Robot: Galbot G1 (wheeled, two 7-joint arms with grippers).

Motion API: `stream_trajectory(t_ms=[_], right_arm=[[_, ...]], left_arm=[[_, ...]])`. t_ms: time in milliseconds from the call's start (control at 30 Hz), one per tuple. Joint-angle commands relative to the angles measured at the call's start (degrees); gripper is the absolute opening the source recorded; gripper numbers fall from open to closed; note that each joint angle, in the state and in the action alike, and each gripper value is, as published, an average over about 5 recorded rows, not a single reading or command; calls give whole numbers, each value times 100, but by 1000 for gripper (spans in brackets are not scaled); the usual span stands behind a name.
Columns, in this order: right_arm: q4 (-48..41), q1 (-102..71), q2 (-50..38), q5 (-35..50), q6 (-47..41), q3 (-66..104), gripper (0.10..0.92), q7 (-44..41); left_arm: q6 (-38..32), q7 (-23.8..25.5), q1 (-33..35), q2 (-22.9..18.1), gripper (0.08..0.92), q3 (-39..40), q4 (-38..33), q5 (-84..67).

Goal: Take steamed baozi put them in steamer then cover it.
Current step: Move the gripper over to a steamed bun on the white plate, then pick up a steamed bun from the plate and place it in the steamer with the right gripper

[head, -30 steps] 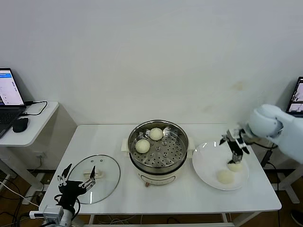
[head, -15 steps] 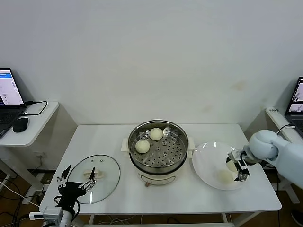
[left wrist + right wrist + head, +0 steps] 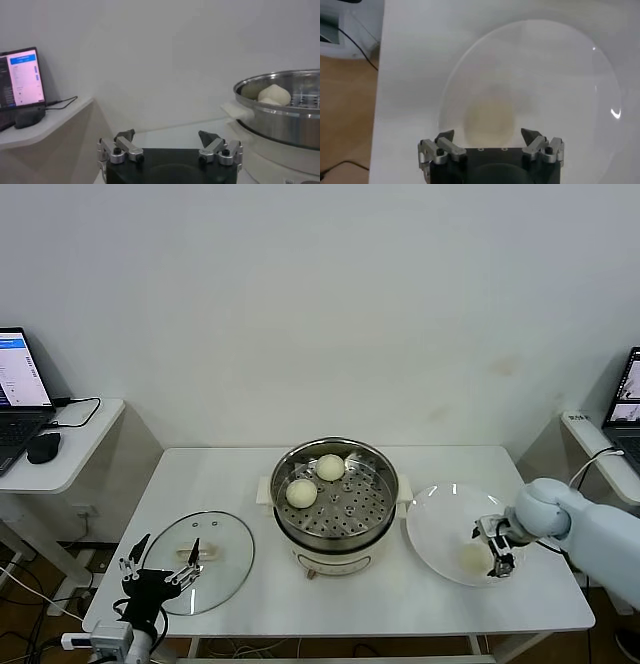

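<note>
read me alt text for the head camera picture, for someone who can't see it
The right gripper reaches down over a baozi on a white plate, fingers on either side of it. Two more baozi sit in the steel steamer at centre. The glass cover lies beside the idle left gripper.

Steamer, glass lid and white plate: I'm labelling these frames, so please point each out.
Round shiny stainless-steel steamer (image 3: 385,496), head view, right rim.
Round clear glass lid (image 3: 232,559), head view, glass near right edge.
Flat white plate (image 3: 430,524), head view, bare left part.
</note>
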Motion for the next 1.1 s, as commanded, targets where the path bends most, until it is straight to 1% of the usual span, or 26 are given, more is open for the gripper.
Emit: stream_trajectory(t_ms=[33,167,400,500,633,833,967,1100], right_arm=[[-133,-203,122,-74,-40,146,738,83],[-151,-207,147,-82,-54,183,688,49],[-124,-84,118,-60,2,218,554,-95],[1,130,-10,122,-7,202,524,-133],[153,789,-238,484,-46,-60,510,-167],[201,2116,-349,1165,-96,-346,516,-270],[203,3060,-167,1622,-146,-761,520,-322],[253,3991,248,1972,-180,-1324,525,-326]], left_arm=[[-4,0,-2,0,823,-5,4,-1],[-4,1,1,2,823,-13,-4,-1],[-3,3,4,-9,823,-15,-40,-1],[-3,2,6,-9,823,-19,-43,-3],[-4,4,-5,-1,823,-15,-31,-7],[1,6,-47,25,823,15,-44,-12],[6,6,-49,47,823,18,-65,-14],[5,4,-32,52,823,6,-80,-16]])
